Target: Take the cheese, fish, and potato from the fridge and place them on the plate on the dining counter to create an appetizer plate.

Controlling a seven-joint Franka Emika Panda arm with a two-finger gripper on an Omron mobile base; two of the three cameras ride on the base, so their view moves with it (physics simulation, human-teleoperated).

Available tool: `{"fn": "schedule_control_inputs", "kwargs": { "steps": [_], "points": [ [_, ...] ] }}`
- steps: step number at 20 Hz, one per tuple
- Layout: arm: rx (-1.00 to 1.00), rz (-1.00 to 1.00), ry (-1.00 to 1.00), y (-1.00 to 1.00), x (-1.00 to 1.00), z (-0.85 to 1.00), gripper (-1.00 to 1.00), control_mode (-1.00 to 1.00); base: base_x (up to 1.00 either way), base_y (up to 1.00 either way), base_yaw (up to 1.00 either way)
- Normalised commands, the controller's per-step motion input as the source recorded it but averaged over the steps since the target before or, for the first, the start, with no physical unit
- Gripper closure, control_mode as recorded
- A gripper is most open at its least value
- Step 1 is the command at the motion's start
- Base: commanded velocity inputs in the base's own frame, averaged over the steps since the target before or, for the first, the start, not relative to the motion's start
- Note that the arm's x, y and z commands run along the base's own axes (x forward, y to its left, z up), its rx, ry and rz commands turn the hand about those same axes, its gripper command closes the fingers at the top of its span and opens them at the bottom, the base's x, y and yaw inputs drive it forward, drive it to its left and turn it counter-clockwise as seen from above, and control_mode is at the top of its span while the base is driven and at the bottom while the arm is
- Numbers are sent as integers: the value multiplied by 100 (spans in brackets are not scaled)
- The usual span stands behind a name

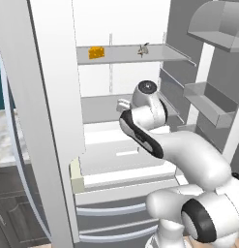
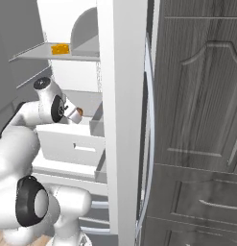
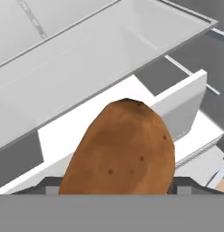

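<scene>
While the cheese (image 1: 96, 53) sits on the fridge (image 1: 122, 29) shelf, the gripper (image 3: 115, 192) clamps the potato (image 3: 120, 152).

The brown, speckled potato (image 3: 122, 152) is held above the open fridge (image 1: 121, 160) drawers. The holed orange cheese (image 1: 96, 53) and small grey fish (image 1: 143, 49) lie apart on the upper shelf.

brown dark-speckled potato (image 3: 124, 152), orange cheese (image 1: 96, 53), white fridge (image 1: 53, 97) w/ grey shelves
</scene>
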Motion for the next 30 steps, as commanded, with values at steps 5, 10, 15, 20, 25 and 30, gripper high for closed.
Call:
{"fn": "schedule_control_inputs", "kwargs": {
  "steps": [5, 10, 15, 20, 25, 30],
  "points": [
    [0, 18, -21, 0, -49, 14, 100, -100, 0, 0, 0],
    [0, 11, -28, 0, -41, 27, 100, -100, 0, 0, 0],
    [0, 7, -16, 0, -7, 36, 100, -100, 0, 0, 0],
    [0, 1, 0, 0, 0, 1, 100, 100, 1, 0, 1],
    [0, 0, 0, 0, 0, 0, 100, 100, -41, 0, 0],
    [0, 0, 0, 0, 0, 0, 100, 100, -69, 0, 0]
  ]
}}
